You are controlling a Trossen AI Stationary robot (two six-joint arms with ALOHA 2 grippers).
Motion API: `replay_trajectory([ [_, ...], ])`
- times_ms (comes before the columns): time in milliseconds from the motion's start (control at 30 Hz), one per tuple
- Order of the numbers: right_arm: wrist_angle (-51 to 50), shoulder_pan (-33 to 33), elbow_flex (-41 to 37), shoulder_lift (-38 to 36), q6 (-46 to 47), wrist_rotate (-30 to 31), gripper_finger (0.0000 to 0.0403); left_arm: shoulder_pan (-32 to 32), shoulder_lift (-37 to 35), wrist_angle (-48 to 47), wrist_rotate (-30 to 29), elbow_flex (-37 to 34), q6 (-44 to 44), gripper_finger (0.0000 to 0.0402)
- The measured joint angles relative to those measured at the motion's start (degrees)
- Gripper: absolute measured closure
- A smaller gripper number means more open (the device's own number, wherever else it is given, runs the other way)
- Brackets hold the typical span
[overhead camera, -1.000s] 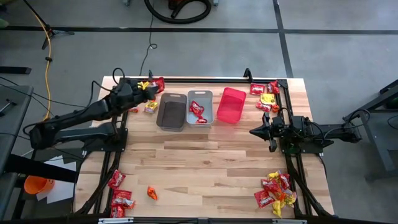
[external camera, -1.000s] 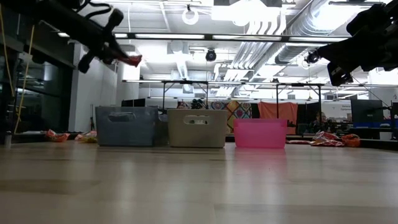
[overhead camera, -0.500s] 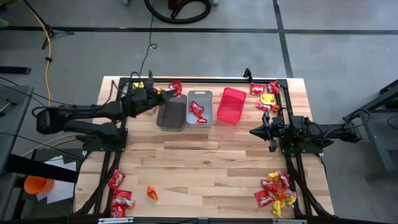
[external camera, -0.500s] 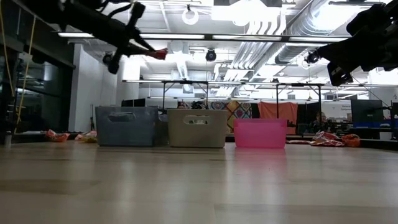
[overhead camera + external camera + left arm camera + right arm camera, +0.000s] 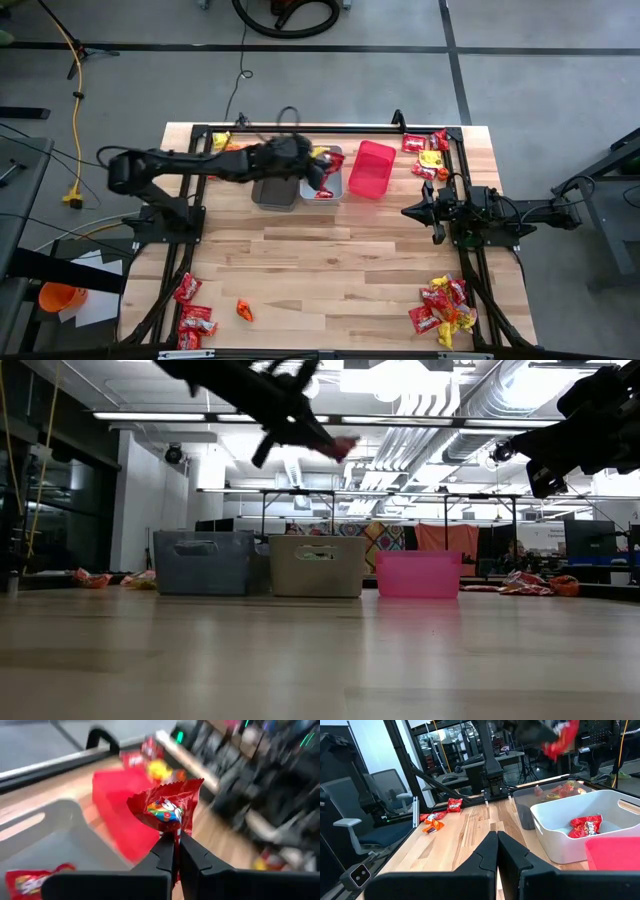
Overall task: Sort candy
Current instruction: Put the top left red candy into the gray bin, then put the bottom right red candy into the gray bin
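Note:
My left gripper [image 5: 316, 166] hangs over the grey bin [image 5: 334, 154], shut on a red candy packet [image 5: 169, 809]. The low view shows that packet [image 5: 343, 448] high above the bins. The grey bin holds red candy [image 5: 586, 826]; it stands between the brown bin [image 5: 274, 182] and the pink bin [image 5: 371, 168]. Loose candy lies in piles at the far left [image 5: 222, 141], far right [image 5: 428, 155], near right [image 5: 445, 305] and near left [image 5: 193, 312]. My right gripper [image 5: 405, 212] waits shut over the table's right side. My left gripper pinches the red packet by its lower crimped edge [image 5: 176, 831] between the two fingers. The packet is lifted clear and stands up beyond the fingertips [image 5: 165, 845], over the grey bin.
A single orange sweet [image 5: 243, 310] lies on the near left boards. A black frame rail [image 5: 340, 128] runs along the far edge behind the bins. The middle of the wooden table [image 5: 330, 260] is bare.
My left gripper has swung from the far-left candy pile toward the table's right, passing over the brown bin to a spot above the grey bin. It has stayed shut on the red packet, carried high the whole way.

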Motion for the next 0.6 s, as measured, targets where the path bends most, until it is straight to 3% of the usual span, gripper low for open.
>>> replay_trajectory([
  [233,-0.01,0.0,0.0,0.0,0.0,0.0,0.0402,2.32,8.19,-12.4,1.59,6.97,3.83,0.037],
  [600,0.0,0.0,0.0,0.0,-0.01,-0.01,0.0402,4.98,7.96,-20.02,8.42,10.61,5.8,0.0236],
])
